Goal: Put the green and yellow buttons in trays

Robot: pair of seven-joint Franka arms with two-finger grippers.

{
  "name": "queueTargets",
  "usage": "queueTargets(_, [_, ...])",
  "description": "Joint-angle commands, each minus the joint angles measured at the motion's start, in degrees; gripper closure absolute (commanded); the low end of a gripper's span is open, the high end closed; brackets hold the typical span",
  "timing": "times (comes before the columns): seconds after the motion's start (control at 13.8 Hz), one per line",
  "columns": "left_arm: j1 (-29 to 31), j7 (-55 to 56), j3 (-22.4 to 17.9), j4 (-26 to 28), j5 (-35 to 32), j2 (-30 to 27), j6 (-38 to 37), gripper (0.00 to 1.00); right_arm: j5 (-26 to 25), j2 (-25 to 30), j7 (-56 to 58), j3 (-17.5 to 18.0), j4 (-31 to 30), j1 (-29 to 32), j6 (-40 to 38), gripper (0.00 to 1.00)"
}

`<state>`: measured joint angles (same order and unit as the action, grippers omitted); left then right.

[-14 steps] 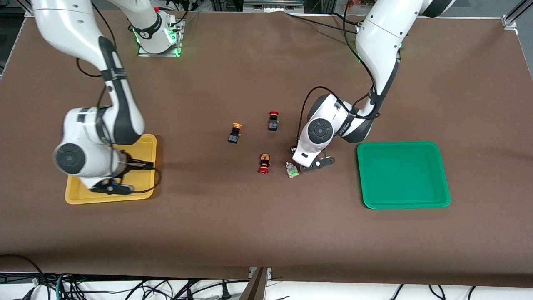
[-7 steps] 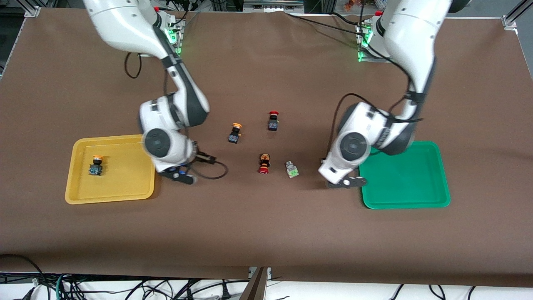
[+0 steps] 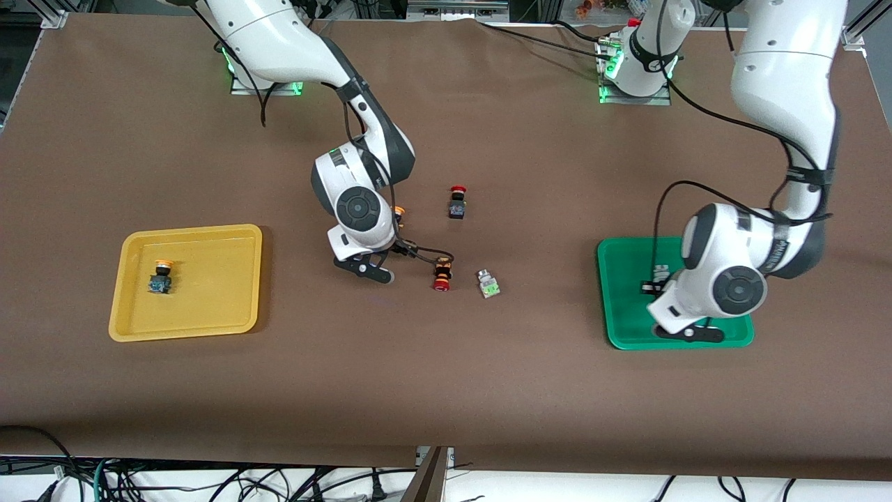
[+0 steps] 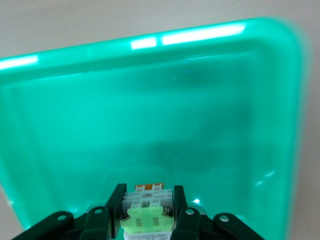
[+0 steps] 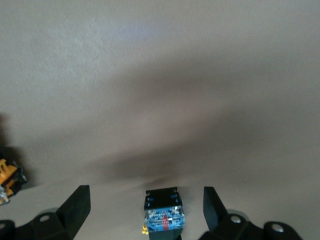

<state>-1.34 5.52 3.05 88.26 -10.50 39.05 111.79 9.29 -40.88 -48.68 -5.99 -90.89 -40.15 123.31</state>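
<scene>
My left gripper [image 3: 681,325] is over the green tray [image 3: 627,268], near its middle. It is shut on a pale grey switch with a green part [image 4: 147,215], which it holds well above the tray floor [image 4: 150,100]. My right gripper [image 3: 387,238] is open, low over a dark-bodied button with a yellow cap [image 3: 398,210] in mid table. The button's body [image 5: 162,212] sits between the spread fingers, apart from both. A second yellow-capped button [image 3: 160,277] lies in the yellow tray [image 3: 209,314]. A second green switch [image 3: 489,284] lies on the table.
A dark button with a red cap [image 3: 457,202] stands farther from the front camera than the loose switch. A red-and-orange button [image 3: 442,273] lies beside that switch, close to my right gripper. It also shows in the right wrist view [image 5: 10,177].
My right arm left a yellow-capped button in the yellow tray and swung to the one in mid table. My left arm carried a green switch from mid table to over the green tray.
</scene>
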Motion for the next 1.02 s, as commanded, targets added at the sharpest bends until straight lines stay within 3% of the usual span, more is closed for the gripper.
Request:
queueTargets(0.0, [2.39, -3.23, 0.82, 4.18, -1.81, 1.54, 6.66, 1.00, 0.82, 0.71, -0.45, -0.60, -3.23, -1.51, 1.31, 0.00])
queueTargets(0.07, [3.61, -3.59, 0.82, 4.55, -1.90, 2.33, 9.13, 1.00, 0.82, 0.97, -0.45, -0.60, -4.55, -1.60, 1.84, 0.00])
queueTargets(0.15, [4.32, -5.24, 0.91, 3.95, -1.29, 2.86, 9.67, 0.34, 0.82, 1.06, -0.45, -0.42, -5.43, -1.86, 1.85, 0.00])
queueTargets(0.22, [4.76, -6.13, 1.17, 3.59, -0.93, 2.52, 9.51, 0.00, 0.82, 1.06, -0.45, -0.25, -5.70, -2.04, 2.02, 0.01])
queueTargets(0.29, [5.38, -7.62, 1.52, 3.50, 0.55, 1.91, 9.33, 0.00, 0.82, 1.06, -0.45, -0.16, -5.88, -2.04, 2.63, 0.27])
queueTargets(0.36, [5.73, -9.72, 1.96, 2.98, 4.31, 0.95, 7.85, 0.00, 0.82, 1.06, -0.45, -0.07, -5.88, -2.04, 2.81, 0.58])
queueTargets(0.51, [4.77, -10.89, 2.31, 2.54, 7.06, -2.30, 3.02, 0.00, 0.82, 1.06, -0.45, -0.07, -5.79, -2.04, 2.90, 0.93])
queueTargets(0.58, [4.25, -10.45, 3.18, 2.36, 7.16, -3.80, 1.69, 0.00, 0.82, 1.15, -0.45, -0.07, -5.71, -2.04, 2.90, 1.00])
queueTargets(0.8, [1.70, 0.23, 6.17, 0.43, 7.42, -3.90, 1.24, 0.00, 0.82, 2.55, 0.25, -0.59, -5.09, -1.78, 2.64, 1.00])
queueTargets(0.94, [-2.07, 11.64, 8.02, 0.07, 11.79, -2.15, 1.94, 0.00, 0.55, 3.87, 4.97, -5.93, -4.39, -0.99, 2.38, 1.00])
